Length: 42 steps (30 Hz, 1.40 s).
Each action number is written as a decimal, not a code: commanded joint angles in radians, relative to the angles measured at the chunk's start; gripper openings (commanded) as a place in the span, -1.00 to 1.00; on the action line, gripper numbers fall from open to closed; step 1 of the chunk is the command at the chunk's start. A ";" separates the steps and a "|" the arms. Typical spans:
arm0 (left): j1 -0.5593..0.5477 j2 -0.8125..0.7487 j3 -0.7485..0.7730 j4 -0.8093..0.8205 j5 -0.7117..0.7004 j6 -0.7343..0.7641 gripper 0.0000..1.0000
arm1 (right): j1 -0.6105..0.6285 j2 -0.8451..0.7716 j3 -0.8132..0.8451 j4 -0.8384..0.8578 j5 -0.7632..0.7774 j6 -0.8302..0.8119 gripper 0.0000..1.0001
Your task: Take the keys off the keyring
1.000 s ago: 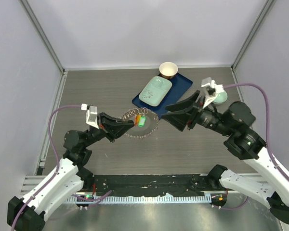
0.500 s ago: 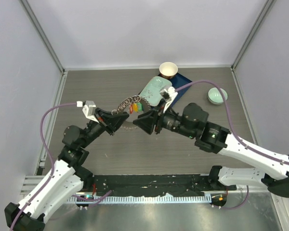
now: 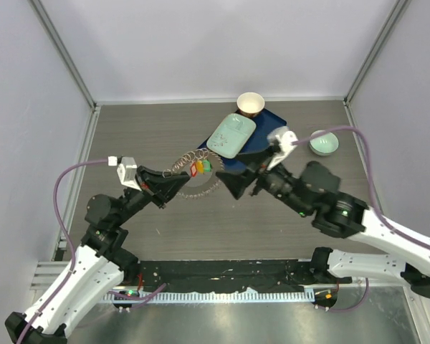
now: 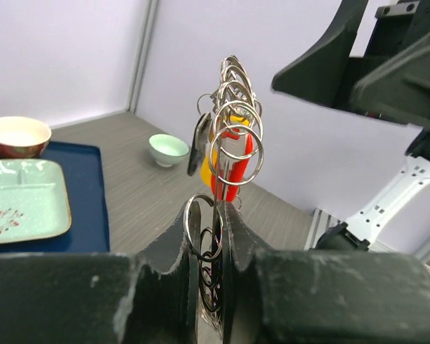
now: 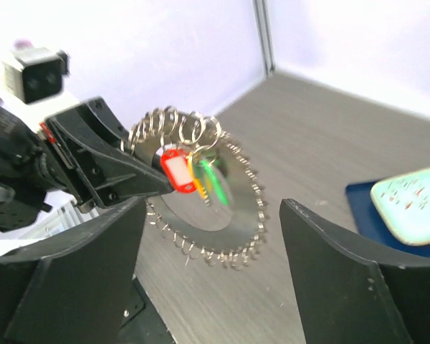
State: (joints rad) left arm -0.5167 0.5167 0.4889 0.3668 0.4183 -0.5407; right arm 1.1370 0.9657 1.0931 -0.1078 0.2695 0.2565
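With the left gripper (image 3: 179,184) clamped on the keyring (image 5: 254,211) at frame centre, the right gripper (image 3: 236,188), jaws apart just right of it, probably needed to close squarely on the green key alone, sparing the yellow key beside it

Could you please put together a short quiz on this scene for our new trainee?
1. True or false: the left gripper is shut on the keyring.
2. Fill in: among the keys, the head lying leftmost in the right wrist view is ____.
3. The right gripper is: A) wide open; B) shut on a key; C) shut on nothing.

Key: 1 true; 2 red; 3 A.
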 commanded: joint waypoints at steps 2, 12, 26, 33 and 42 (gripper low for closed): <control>0.003 -0.037 -0.003 0.175 0.045 -0.072 -1.00 | 0.004 -0.130 -0.012 -0.100 -0.042 -0.126 0.74; 0.003 -0.030 -0.039 0.463 0.086 -0.335 -1.00 | 0.004 -0.128 -0.088 0.008 -0.329 -0.063 0.71; 0.003 -0.017 -0.136 0.624 0.106 -0.436 -0.99 | 0.004 -0.030 -0.130 0.293 -0.415 0.029 -0.12; 0.003 -0.009 -0.126 0.520 0.109 -0.398 -0.15 | 0.004 -0.048 -0.111 0.220 -0.380 -0.032 -0.99; 0.003 -0.220 -0.001 -0.190 -0.214 -0.044 0.99 | 0.004 -0.067 0.132 -0.294 -0.165 -0.252 -0.99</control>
State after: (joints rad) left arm -0.5159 0.3870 0.4267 0.4652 0.4034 -0.7757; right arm 1.1385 0.9291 1.0851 -0.2527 0.0090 0.1165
